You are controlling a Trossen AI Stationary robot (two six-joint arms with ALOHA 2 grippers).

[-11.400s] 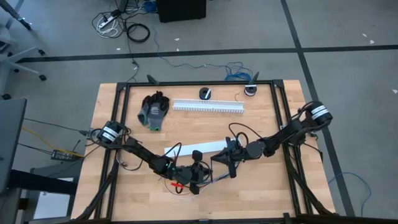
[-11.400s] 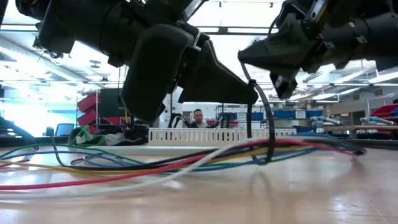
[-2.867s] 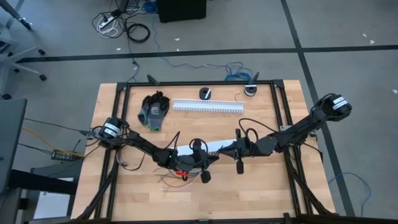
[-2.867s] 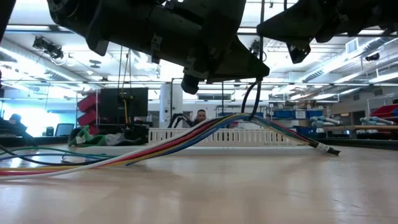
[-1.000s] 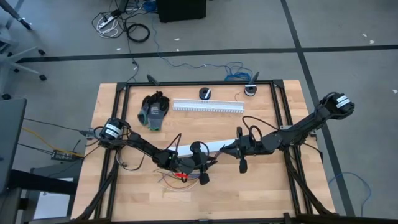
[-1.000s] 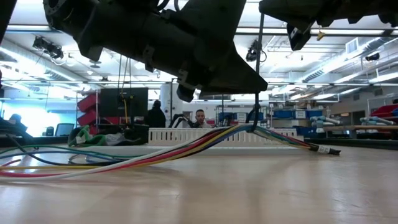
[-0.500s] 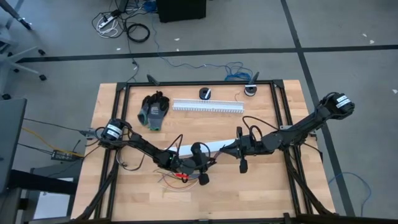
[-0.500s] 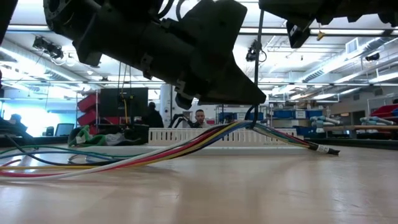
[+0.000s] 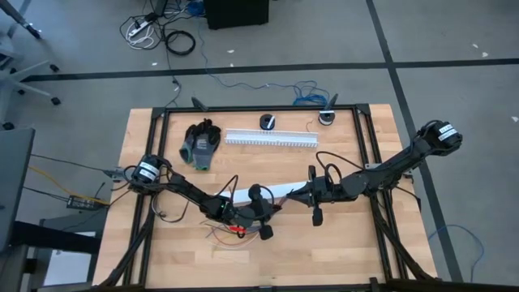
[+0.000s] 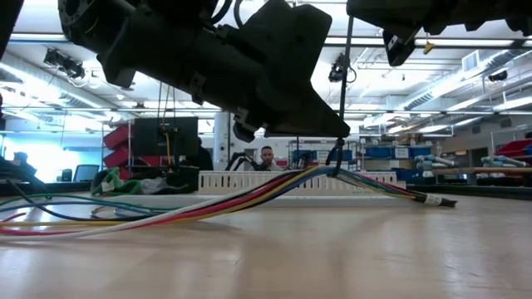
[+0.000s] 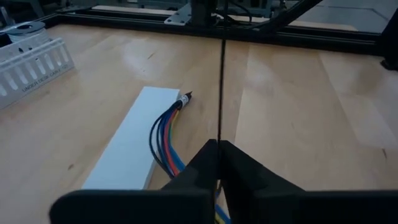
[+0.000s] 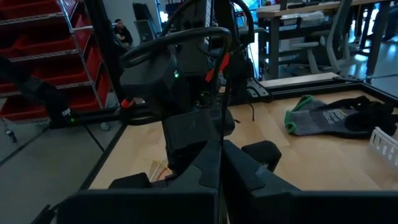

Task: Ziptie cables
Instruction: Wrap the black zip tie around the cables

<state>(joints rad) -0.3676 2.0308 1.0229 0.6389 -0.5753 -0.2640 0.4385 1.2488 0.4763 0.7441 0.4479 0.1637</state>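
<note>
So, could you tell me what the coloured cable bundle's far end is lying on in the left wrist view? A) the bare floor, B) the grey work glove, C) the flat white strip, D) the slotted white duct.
C: the cables run along the flat white strip and their tip ends on it, while the slotted white duct sits apart from them.

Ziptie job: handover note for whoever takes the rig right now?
Left gripper: shut on the thin black ziptie strap, mid-table.
Right gripper: shut on the same strap's far end, so the strap runs taut between them.
Cables: coloured bundle lifted at the tie point, ends resting on the table, partly over the white flat piece.
Done: strap looped around the bundle.
Left: whether it is cinched tight cannot be told; check, then release.
</note>
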